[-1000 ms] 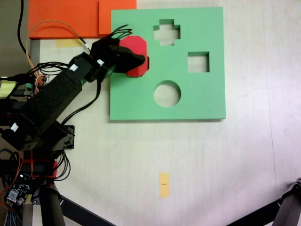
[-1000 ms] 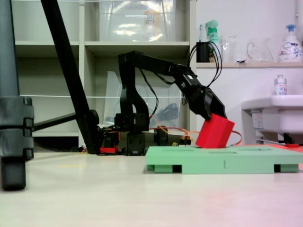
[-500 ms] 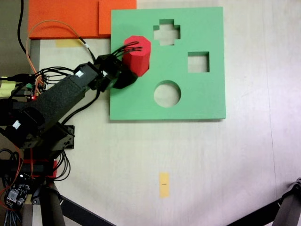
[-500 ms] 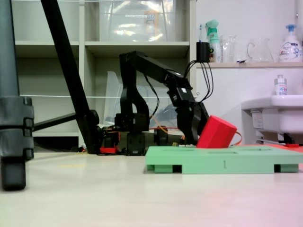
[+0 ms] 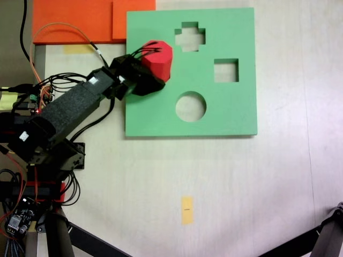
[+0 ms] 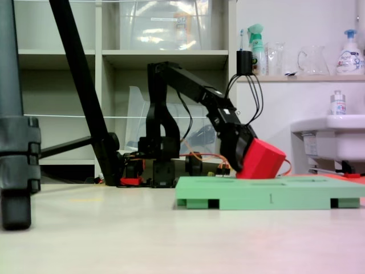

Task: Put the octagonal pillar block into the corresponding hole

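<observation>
Currently tool (image 5: 147, 80) slightly open, pressed against octagonal pillar block (image 5: 158, 58); block tilted, half-seated in octagonal hole on green board (image 5: 225, 107). Level it upright, then push straight down.

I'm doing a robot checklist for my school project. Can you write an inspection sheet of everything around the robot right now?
Surface: pale table, mostly bare.
Job's things: red octagonal block stands tilted on the green board, partly sunk in; its hole is hidden under it. The cross, square and round cutouts are open.
Clutter: orange sheets; yellow tape strip.
Gripper: gripper presses against the block's side; it is slightly open.
Cables: black and orange wires loop by the arm's base.
Surroundings: shelves, bottles, tripod leg.
</observation>
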